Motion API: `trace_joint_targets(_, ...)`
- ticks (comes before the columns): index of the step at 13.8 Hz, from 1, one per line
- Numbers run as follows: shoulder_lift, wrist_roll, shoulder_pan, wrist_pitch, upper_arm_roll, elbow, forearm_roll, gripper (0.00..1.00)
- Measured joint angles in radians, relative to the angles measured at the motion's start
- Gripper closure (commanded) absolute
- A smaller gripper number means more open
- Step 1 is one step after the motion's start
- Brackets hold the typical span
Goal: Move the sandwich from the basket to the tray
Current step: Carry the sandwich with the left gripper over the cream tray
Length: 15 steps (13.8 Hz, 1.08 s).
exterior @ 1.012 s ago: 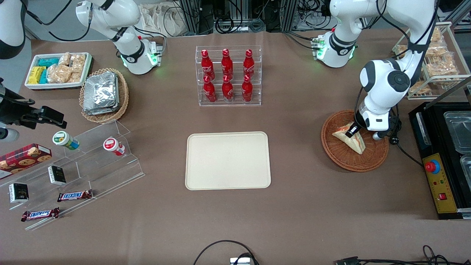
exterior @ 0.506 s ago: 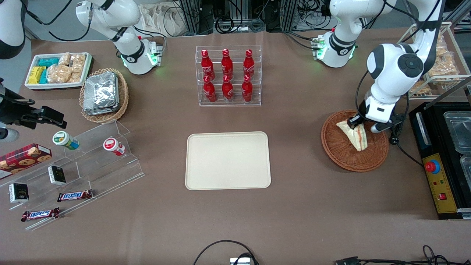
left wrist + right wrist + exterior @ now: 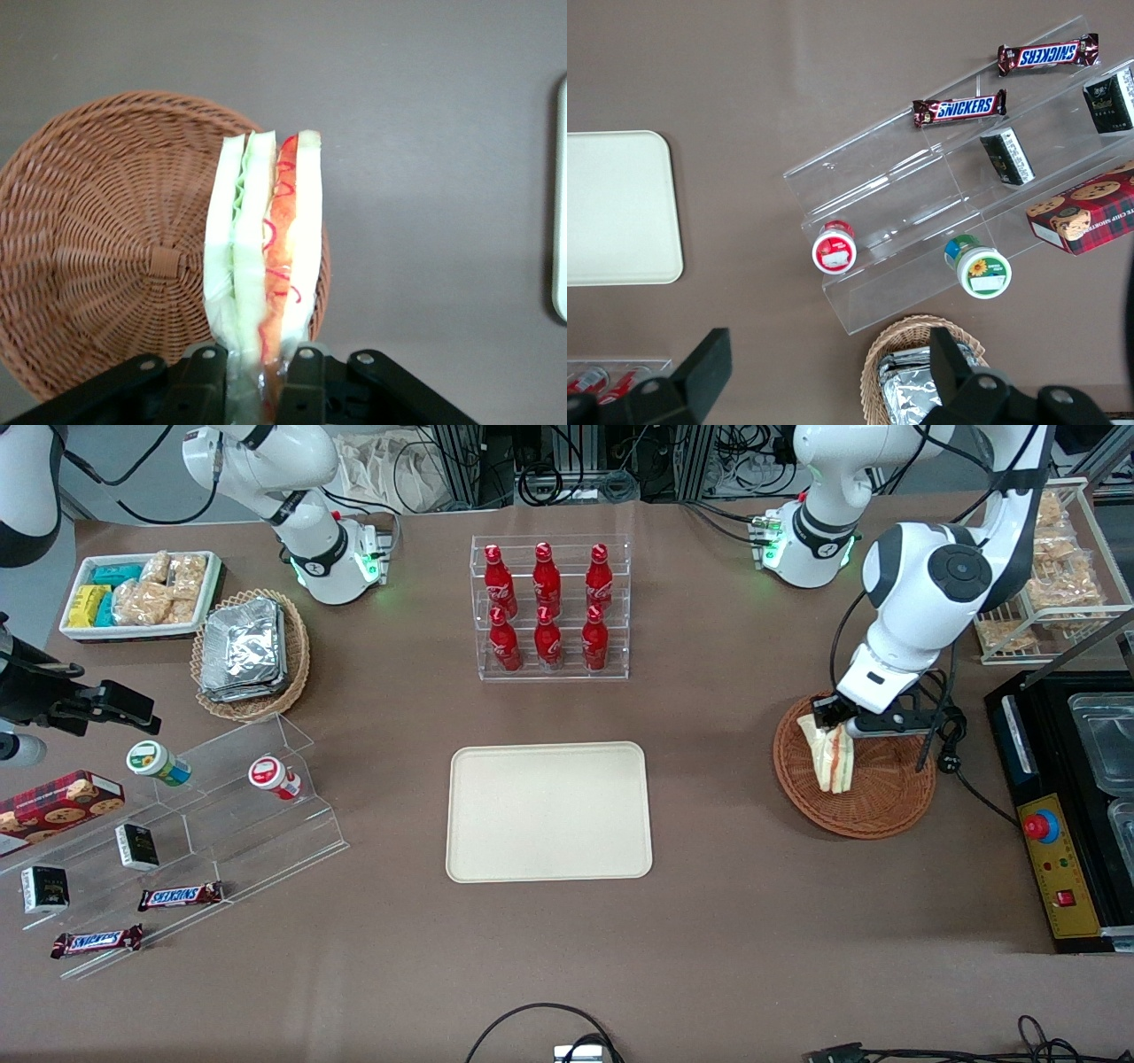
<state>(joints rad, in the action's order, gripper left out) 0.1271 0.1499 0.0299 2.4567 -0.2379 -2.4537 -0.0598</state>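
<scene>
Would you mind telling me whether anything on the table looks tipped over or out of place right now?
Two small cups lie on their sides on the clear stepped display rather than standing. Otherwise nothing stands out: the gripper holds the sandwich over the basket, and the tray sits flat.

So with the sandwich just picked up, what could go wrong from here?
The gripper pinches only one end of the sandwich, so it may swing or slip from the jaws on the way to the tray. It hangs just above the basket rim and could catch it if carried sideways too low.
</scene>
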Motion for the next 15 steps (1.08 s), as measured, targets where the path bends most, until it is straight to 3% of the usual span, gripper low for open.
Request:
trace_joint_targets(6,-0.089,-0.046,-0.001,-0.18,-0.103,0.21,0.058,0.84)
trace_joint_targets(15,-0.384,0.344,-0.002,-0.323,-0.287,0.568,0.27,0.84)
